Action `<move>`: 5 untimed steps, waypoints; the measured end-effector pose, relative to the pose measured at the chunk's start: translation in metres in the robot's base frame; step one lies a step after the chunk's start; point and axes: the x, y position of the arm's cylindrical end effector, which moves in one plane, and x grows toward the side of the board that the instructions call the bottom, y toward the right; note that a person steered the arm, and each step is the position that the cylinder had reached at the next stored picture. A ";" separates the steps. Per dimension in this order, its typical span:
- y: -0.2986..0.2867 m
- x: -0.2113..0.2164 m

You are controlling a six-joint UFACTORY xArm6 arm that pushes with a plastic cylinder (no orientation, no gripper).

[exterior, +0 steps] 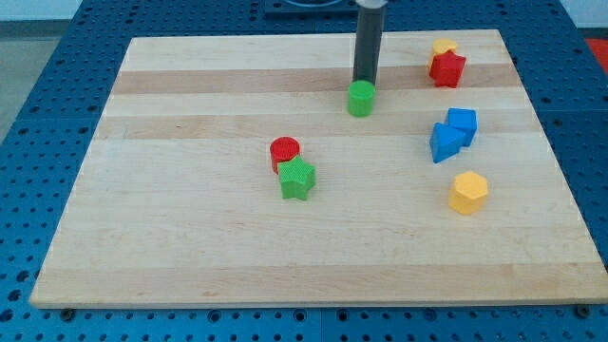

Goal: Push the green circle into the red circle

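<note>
Green round plastic block [360,98] sits touching my tip [364,82], on its view-bottom side; no claw fitted, so nothing grasped. Red round block [284,151], view-bottom-left of tip, well apart, touches green star block [297,179]. Pale wooden counter [190,237].

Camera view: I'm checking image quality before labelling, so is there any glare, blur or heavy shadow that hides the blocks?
Camera view: light is even and soft, with only small faint shadows under the blocks; the pale wooden board shows no strong glare; the green circle block, red circle block and green star block are sharp; my tip sits just behind the green circle, its very end partly hidden.
</note>
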 end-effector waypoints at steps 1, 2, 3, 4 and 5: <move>0.000 -0.012; 0.029 -0.047; 0.038 -0.025; 0.036 0.002; -0.002 0.007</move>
